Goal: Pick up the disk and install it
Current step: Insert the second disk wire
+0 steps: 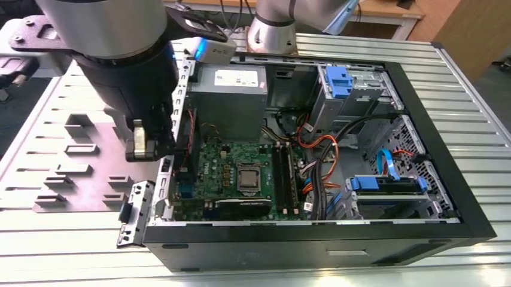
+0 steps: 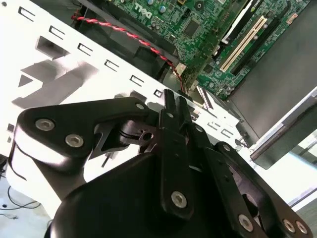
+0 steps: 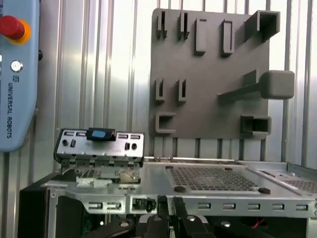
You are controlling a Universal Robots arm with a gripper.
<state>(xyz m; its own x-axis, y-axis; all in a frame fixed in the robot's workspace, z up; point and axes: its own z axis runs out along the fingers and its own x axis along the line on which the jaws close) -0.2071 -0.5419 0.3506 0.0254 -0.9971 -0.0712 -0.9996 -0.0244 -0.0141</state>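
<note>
Your computer case [image 1: 279,251] lies on its side on the worktop [image 1: 463,84], with its open side facing up. The disk [image 1: 387,184] is inside the case. It sits in a metal slot at the end of the case on the exterior view's right, toward the near edge of the worktop. You can see its blue rails and a bit of grey metal between them. A blue cable curves just above it.

The hand [image 2: 175,98] is well apart from the disk. It is at the other end of the case, over the thin metal wall [image 2: 99,69] on the exterior view's left. Its two black fingers [image 2: 168,114] are pressed close together and the edge of that wall is most likely between them. In the first wrist view, the hand [image 3: 170,202] is just above that same wall. The big arm [image 1: 119,60] comes down there from the far left corner of the worktop.

A green board [image 1: 239,173] with many small parts lies on the bottom of the case. A red and black twisted wire [image 2: 124,32] runs across its edge near the hand. A grey box [image 1: 231,89] sits in the case toward the far edge of the worktop. Beside the case, on the exterior view's left, a flat grey board with holders [image 1: 80,161] lies on the worktop.
</note>
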